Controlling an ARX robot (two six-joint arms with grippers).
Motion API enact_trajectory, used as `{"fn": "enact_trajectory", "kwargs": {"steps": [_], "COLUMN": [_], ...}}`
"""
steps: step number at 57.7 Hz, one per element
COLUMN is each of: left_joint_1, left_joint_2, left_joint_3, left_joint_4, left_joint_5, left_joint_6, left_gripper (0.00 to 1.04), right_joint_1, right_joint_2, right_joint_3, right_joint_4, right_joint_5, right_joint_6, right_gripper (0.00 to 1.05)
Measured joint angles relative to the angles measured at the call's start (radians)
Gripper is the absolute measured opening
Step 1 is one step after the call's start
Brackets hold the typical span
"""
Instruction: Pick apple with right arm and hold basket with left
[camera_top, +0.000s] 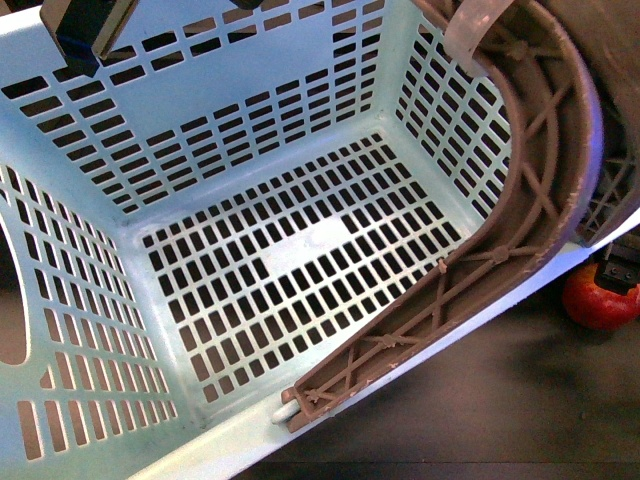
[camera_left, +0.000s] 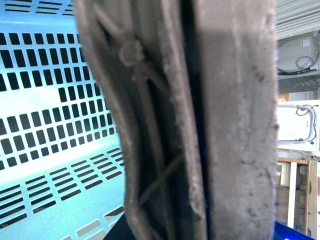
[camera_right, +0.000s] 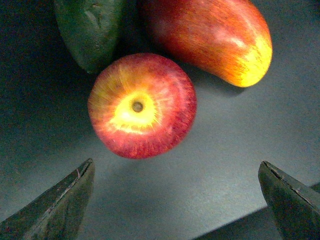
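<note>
The mint-green basket (camera_top: 200, 105) fills the front view, tilted, with nothing in it. Its brown ribbed handle (camera_top: 545, 180) curves across the right side. In the left wrist view the handle (camera_left: 235, 125) fills the middle, very close. My left gripper is shut on it and its fingers do not show. The apple (camera_right: 142, 106), red with a yellow blush around its stem dimple, lies on the dark table. My right gripper (camera_right: 176, 164) hangs open above it, jaws wide apart and the apple just beyond the tips, untouched.
A dull green fruit (camera_right: 90, 30) and a longer red-and-yellow fruit (camera_right: 210, 35) touch the apple on its far side. A red fruit (camera_top: 600, 297) shows past the basket's right edge. A dark and blue object (camera_top: 85, 30) sits at the basket's far rim.
</note>
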Motion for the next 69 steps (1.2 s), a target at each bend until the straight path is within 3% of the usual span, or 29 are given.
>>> {"fn": "enact_trajectory", "kwargs": {"steps": [52,60,69], "left_joint_1": [0.0,0.0,0.0], "left_joint_2": [0.0,0.0,0.0], "left_joint_3": [0.0,0.0,0.0], "left_joint_4": [0.0,0.0,0.0], "left_joint_5": [-0.001,0.0,0.0], "left_joint_6": [0.0,0.0,0.0], "left_gripper": [0.15,0.15,0.15], "right_joint_1": [0.021,0.019,0.018], "right_joint_2": [0.238,0.246,0.241], "right_joint_3": [0.286,0.29,0.273], "right_joint_4": [-0.144,-0.145,-0.122], "right_joint_5": [0.031,0.037,0.032], "right_joint_6": [0.057,0.061,0.072], "right_gripper": [0.96,0.83,0.8]}}
